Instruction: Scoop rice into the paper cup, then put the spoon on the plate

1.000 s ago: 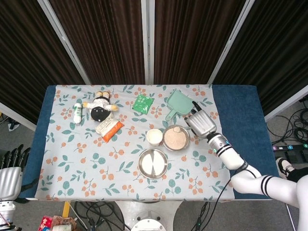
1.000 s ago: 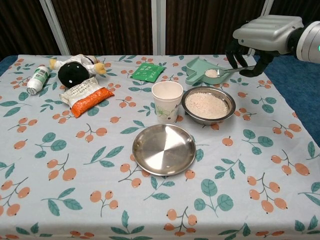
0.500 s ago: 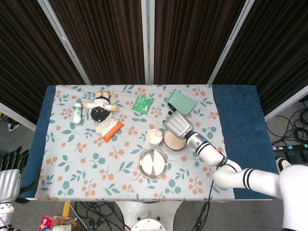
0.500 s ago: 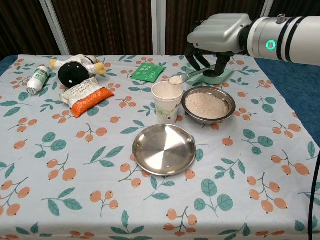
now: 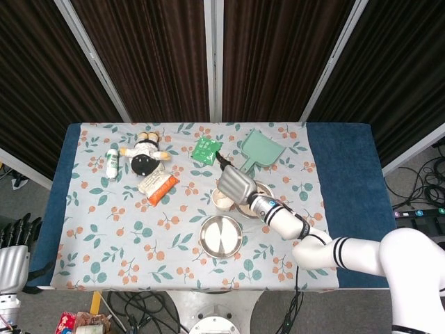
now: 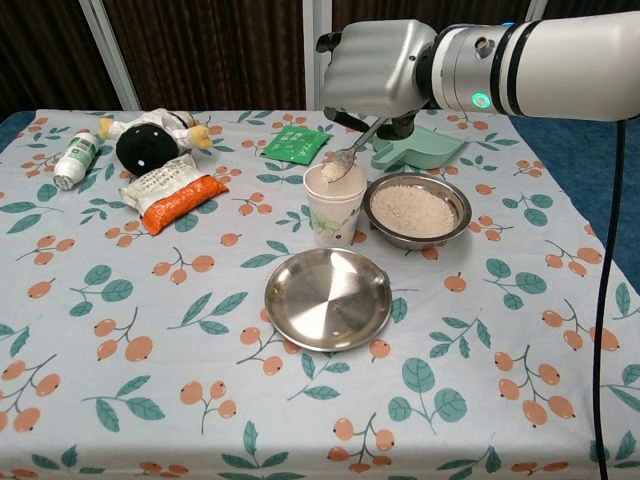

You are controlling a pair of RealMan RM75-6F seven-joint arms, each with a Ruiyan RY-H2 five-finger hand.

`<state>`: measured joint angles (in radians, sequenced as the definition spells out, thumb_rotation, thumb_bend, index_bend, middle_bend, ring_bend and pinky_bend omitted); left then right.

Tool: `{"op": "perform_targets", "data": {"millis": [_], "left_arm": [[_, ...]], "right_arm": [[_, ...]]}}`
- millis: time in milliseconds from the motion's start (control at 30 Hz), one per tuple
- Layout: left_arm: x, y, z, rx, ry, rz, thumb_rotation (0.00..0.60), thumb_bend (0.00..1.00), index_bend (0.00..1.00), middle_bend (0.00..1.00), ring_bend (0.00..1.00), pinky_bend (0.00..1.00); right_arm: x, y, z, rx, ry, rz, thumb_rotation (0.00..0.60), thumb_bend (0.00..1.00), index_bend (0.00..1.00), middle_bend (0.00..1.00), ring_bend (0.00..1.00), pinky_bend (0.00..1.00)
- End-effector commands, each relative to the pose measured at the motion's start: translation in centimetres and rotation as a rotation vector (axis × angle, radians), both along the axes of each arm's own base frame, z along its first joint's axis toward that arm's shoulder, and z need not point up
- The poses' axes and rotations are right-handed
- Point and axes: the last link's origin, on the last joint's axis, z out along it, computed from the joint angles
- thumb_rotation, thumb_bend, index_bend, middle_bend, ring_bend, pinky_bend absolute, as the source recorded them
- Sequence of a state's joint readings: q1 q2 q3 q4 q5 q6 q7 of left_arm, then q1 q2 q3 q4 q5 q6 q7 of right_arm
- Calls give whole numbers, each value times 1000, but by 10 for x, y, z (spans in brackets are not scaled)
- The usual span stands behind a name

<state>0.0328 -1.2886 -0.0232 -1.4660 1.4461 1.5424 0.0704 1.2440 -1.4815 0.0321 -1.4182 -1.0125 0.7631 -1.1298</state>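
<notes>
Over the mouth of the paper cup [image 6: 334, 204], near the middle of the table [image 6: 520, 330], the right hand [image 6: 375, 70] holds the spoon [image 6: 348, 158] by its thin handle, fingers curled around it, with the bowl of the spoon tipped down at the cup's rim and a small heap of rice on it. The spoon looks like thin metal: stiff, light and probably slick, so a hold well up the handle seems best, firm enough that it does not twist as the rice slides off. The cup is white with a faint printed pattern, upright, and likely light enough to tip if the spoon nudges its rim. Just beside it to the right stands the steel bowl of rice [image 6: 417, 211], shallow and filled with pale grains that would spill loosely. The round steel plate [image 6: 328, 298] lies in front of the cup, bare and shiny, near but not touching it. The left hand [image 5: 10, 259] hangs off the table's edge, holding nothing, fingers apparently straight and apart.
</notes>
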Motion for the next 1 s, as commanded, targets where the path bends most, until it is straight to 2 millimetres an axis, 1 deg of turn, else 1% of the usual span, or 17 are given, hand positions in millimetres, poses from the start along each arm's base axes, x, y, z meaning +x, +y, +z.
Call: {"op": "perform_targets", "data": {"millis": [33,200,367,500,700,1000], "left_arm": [[0,-1,0,0,-1,1,600,41,141,90,17,0],[-1,-2,-1,3,-8,4,600,41,141,89,17,0],[-1,-2,-2,3,-14,-1,600,41,141,85,17,0],[-1,-3,-2,3,-18,0,600,41,141,85,17,0],[-1,-4,-1,5,-18,0,600,41,141,86,17,0],[1,-3,0,7,-12,-7,600,41,141,86,17,0]], "right_arm": [[9,4,-5,-32,86,129,600,382,687,640,287,0],[6,7,-8,-69,180,231,600,382,689,640,288,0],[1,12,-13,-80,240,270,600,382,690,640,288,0],[2,14,-13,-97,236,272,600,382,691,640,288,0],[5,15,-7,-111,206,257,600,382,691,640,288,0],[-3,15,7,-130,152,213,600,382,691,640,288,0]]}}
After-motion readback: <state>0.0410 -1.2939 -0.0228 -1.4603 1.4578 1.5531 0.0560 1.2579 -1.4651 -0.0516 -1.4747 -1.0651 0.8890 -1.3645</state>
